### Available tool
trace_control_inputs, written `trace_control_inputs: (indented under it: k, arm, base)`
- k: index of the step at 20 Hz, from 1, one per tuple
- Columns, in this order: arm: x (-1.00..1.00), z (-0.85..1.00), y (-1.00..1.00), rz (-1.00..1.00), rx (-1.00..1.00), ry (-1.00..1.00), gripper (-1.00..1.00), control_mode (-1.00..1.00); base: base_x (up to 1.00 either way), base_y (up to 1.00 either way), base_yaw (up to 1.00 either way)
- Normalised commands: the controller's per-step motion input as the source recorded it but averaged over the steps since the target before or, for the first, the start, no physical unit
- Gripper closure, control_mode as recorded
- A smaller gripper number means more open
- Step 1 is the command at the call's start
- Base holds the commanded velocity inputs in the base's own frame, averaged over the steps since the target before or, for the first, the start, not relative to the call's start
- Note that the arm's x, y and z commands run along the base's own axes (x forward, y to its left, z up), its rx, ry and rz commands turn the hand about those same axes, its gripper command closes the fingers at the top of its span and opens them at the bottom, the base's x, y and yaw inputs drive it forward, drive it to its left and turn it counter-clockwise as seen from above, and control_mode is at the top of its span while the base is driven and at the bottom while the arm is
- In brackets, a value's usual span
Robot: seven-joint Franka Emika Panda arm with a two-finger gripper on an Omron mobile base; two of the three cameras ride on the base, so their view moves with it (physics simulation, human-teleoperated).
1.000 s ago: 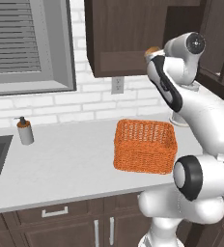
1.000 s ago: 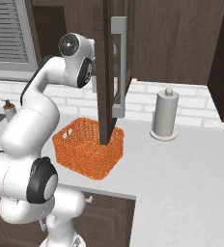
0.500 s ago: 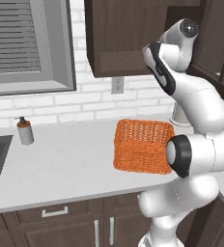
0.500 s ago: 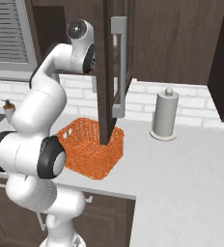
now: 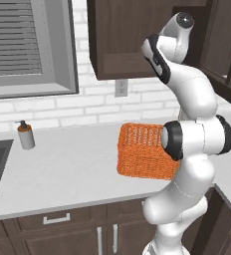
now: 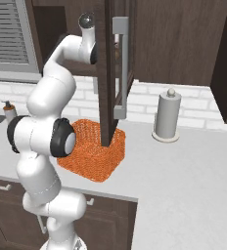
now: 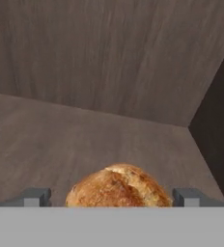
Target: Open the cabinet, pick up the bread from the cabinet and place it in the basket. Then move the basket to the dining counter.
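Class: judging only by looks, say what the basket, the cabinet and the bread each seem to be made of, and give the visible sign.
Basket: orange woven mesh, perhaps wicker or plastic; fine criss-cross weave, matte.
Cabinet: dark brown wood or wood veneer; grain streaks on its inside panels in the hand view, dull finish, silver metallic-looking bar handle.
Bread: baked crust, golden-brown, rough and mottled, paler along the top.

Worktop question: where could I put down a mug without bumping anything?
Bare worktop lies between the soap bottle and the basket, and again right of the paper towel holder toward the corner. It is crowded where the open cabinet door hangs over the basket beside the arm.
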Motion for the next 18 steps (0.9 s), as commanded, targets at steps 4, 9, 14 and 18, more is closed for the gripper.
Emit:
trace_control_inputs:
  k: [4,9,14,18]
  arm:
    - [0.15,-0.14,-0.06,0.0,0.04,0.03,-1.0,-1.0]
    - [0.0,-0.24,-0.26,0.0,0.01,0.0,-1.0,-1.0]
    - [0.0,-0.35,-0.11,0.0,0.0,0.0,-1.0,-1.0]
    - [0.2,-0.05,0.0,0.0,0.0,0.0,-1.0,-1.0]
  base:
    - [0.0,0.0,0.0]
    - [0.0,0.0,0.0]
    - [0.0,0.0,0.0]
    - [0.0,0.0,0.0]
